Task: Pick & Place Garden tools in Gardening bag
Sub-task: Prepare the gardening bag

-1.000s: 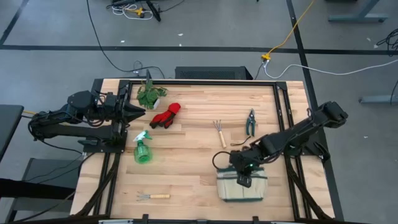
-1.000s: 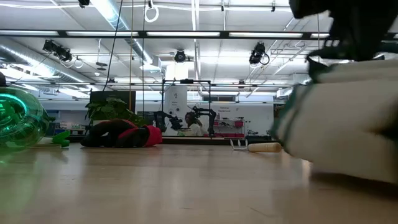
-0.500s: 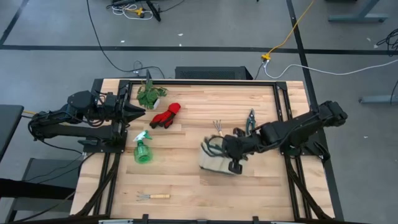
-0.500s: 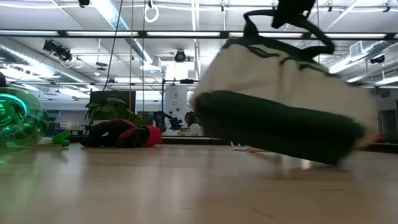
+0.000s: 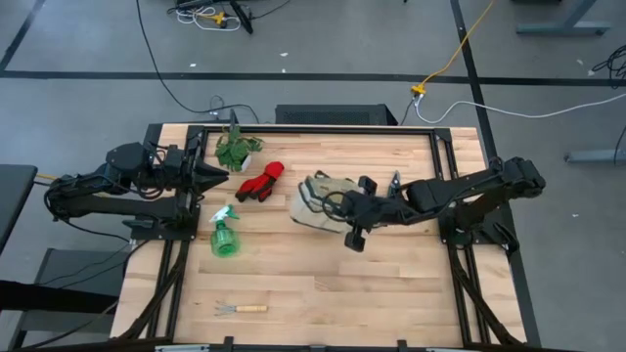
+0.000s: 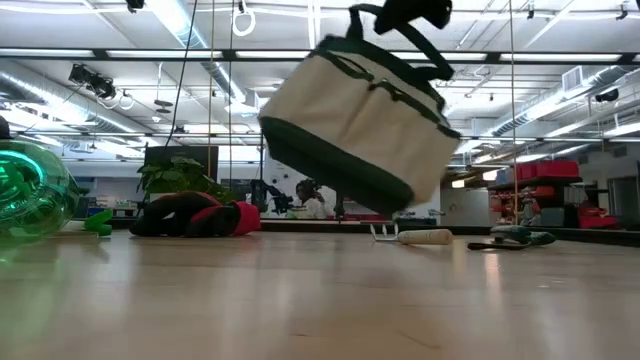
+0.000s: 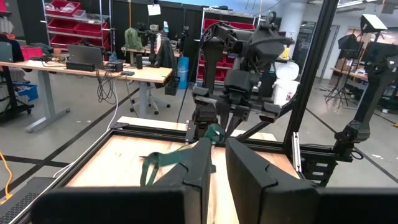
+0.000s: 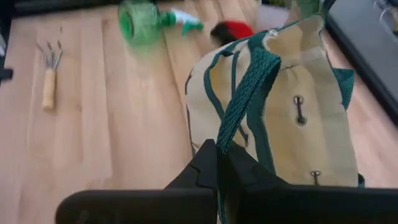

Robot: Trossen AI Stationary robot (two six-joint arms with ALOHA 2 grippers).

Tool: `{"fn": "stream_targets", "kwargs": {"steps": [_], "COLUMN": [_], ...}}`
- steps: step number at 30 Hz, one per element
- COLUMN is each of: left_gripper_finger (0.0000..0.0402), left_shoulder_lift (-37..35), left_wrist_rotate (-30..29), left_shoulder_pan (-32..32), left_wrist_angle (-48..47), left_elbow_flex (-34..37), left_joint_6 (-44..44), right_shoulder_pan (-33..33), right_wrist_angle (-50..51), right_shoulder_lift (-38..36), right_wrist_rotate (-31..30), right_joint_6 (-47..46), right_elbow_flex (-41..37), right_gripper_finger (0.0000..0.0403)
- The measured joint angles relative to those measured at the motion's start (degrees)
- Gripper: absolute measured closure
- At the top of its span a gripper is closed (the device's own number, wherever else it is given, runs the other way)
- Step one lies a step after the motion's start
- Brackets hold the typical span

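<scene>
Within the last second the gardening bag [image 5: 319, 201] has been swinging from the table's near right up to mid-table, lifted clear of the wood and tilting in the low view.

Going left to right: the left gripper [image 5: 217, 176] is waiting at the far-left edge, fingers drawn narrow with nothing between them. Just beside it the red gloves [image 5: 261, 182] are lying by the plant bunch [image 5: 236, 150], the green spray bottle [image 5: 225, 235] is sitting nearer the front, and one hand fork [image 5: 241, 309] is resting by the front edge.

At centre the right gripper [image 5: 354, 217] is pinching the bag's green handle strap [image 8: 247, 93], so the bag is hanging from it, mouth tipping away from the gloves. The second fork and the shears [image 5: 393, 186] are lying behind the arm, partly hidden.

The gloves are sitting just left of the bag, their length running diagonally toward it; the left arm is nearer them. Bare wood is stretching between bottle and bag, seemingly room enough to set the bag down.
</scene>
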State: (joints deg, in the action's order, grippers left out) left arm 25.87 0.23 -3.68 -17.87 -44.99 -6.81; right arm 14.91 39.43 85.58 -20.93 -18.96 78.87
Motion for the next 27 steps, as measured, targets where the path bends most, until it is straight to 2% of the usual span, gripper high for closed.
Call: {"fn": "stream_targets", "kwargs": {"steps": [8, 15, 19, 27], "left_gripper_finger": [0.0344, 0.0344, 0.0344, 0.0344], "left_shoulder_lift": [0.0, 0.0, 0.0, 0.0], "left_wrist_rotate": [0.0, 0.0, 0.0, 0.0], "left_shoulder_pan": [0.0, 0.0, 0.0, 0.0], "left_wrist_angle": [0.0, 0.0, -0.6, -1.5], "left_elbow_flex": [0.0, 0.0, 0.0, 0.0], "left_joint_6": [0.1, 0.1, 0.0, 0.0], "right_shoulder_pan": [0.2, 1.0, 3.0, 7.3], "right_wrist_angle": [-1.2, 0.2, 1.7, 1.4], "right_shoulder_lift": [6.6, 12.9, 13.7, 13.7], "right_wrist_rotate": [-3.5, -2.4, -3.7, -9.5], "right_joint_6": [2.6, 5.4, 5.5, 4.7], "right_elbow_flex": [0.2, 6.1, 8.8, 9.2], "right_gripper_finger": [0.0403, 0.0403, 0.0403, 0.0403]}}
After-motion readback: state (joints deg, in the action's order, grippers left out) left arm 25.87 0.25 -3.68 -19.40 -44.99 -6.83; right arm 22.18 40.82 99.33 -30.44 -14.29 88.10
